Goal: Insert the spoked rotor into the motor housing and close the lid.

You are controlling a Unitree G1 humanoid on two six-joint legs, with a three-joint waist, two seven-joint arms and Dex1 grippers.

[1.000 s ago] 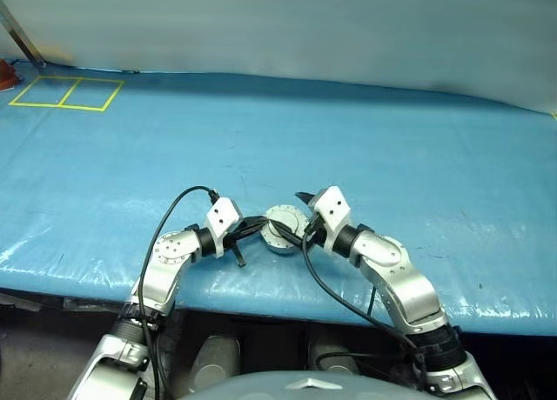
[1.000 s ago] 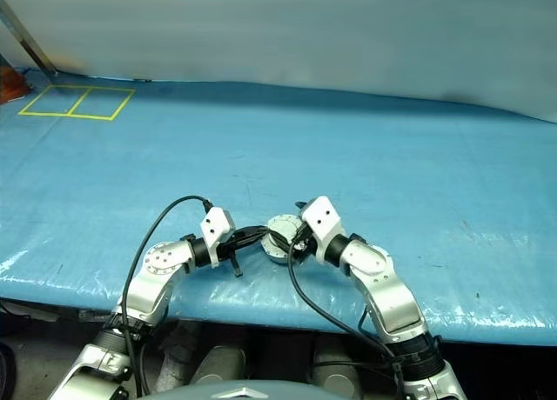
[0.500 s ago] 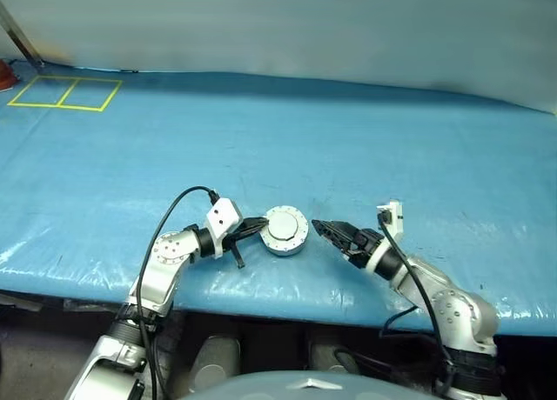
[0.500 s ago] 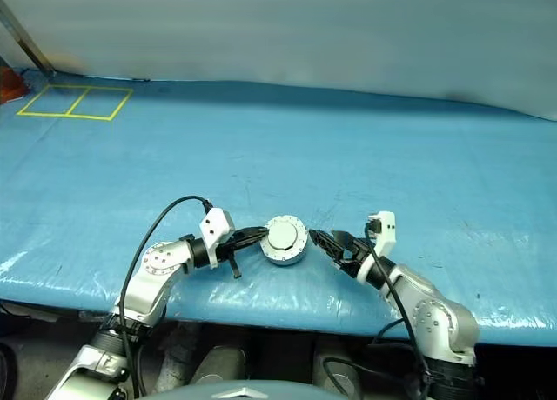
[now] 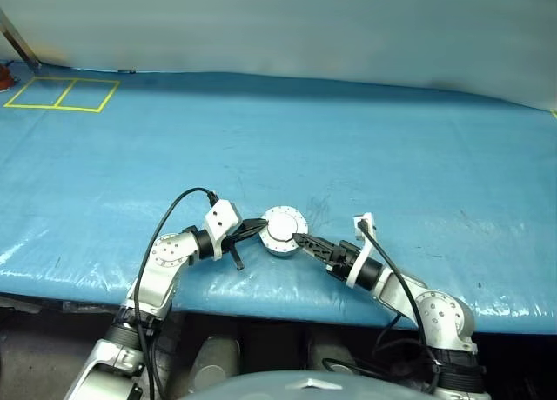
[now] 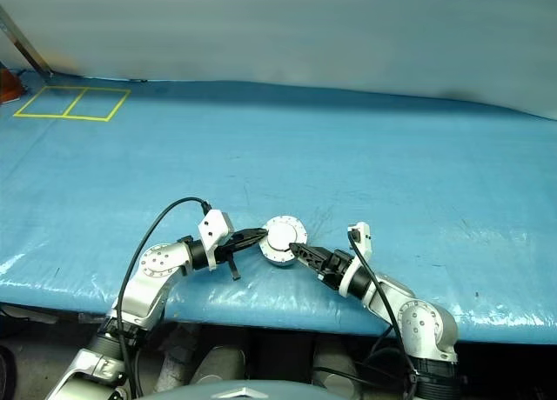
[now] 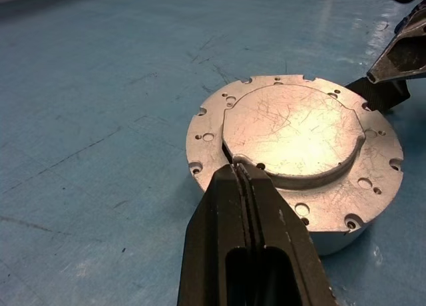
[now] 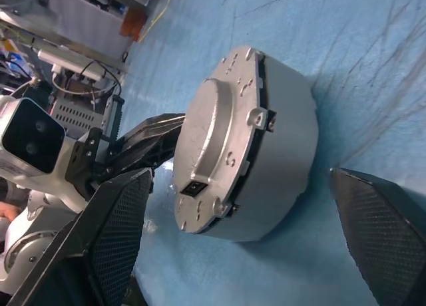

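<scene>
While left pincer (image 7: 243,176) shut against lid (image 7: 293,130), right pincer (image 8: 239,246) wide.

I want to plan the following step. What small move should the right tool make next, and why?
Probably ease the right tool forward so its open fingers straddle the round silver motor housing. The flat silver lid already lies closed on top, and the shut left tool rests on its rim, so the housing seems ready to be gripped.

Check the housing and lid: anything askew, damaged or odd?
Nothing stands out. The lid sits flat and closed on the motor housing, upright on the blue table. Light scratches on the lid only. The left tool rests shut on it; the right tool is open beside it.
</scene>
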